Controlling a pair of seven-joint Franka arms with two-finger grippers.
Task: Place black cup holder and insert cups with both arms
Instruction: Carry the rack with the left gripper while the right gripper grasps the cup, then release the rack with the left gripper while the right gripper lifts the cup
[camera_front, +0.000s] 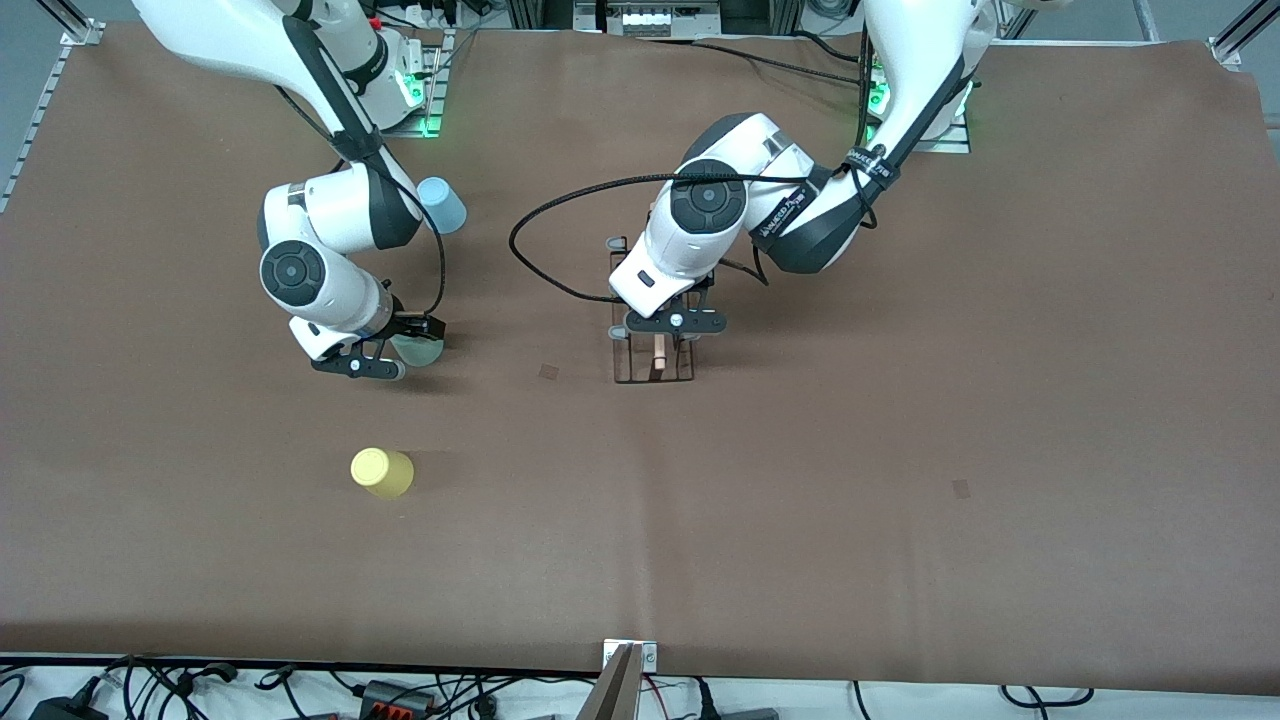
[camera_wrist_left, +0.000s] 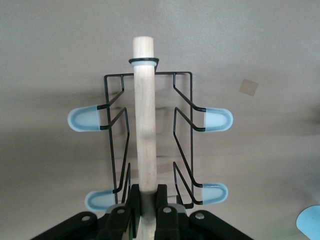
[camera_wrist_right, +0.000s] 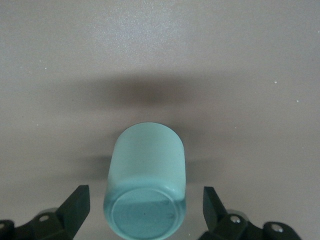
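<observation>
Three cups are on the brown table (camera_front: 900, 480), all upside down with nothing in them: a yellow cup (camera_front: 381, 472) nearest the front camera, a mint cup (camera_front: 417, 349) farther from it, and a light blue cup (camera_front: 441, 205) farthest, beside the right arm's elbow, all toward the right arm's end. There is one black cup holder (camera_front: 652, 350) near the table's middle, its prongs bare; four blue-capped prongs show in the left wrist view. The left gripper (camera_wrist_left: 146, 206) is clamped on the holder's pale wooden rod (camera_wrist_left: 144, 120), which runs straight out from between its fingers. The right gripper (camera_wrist_right: 146, 207) is spread wide around the mint cup, one finger (camera_wrist_right: 76, 206) on each side with a gap between finger and cup wall
</observation>
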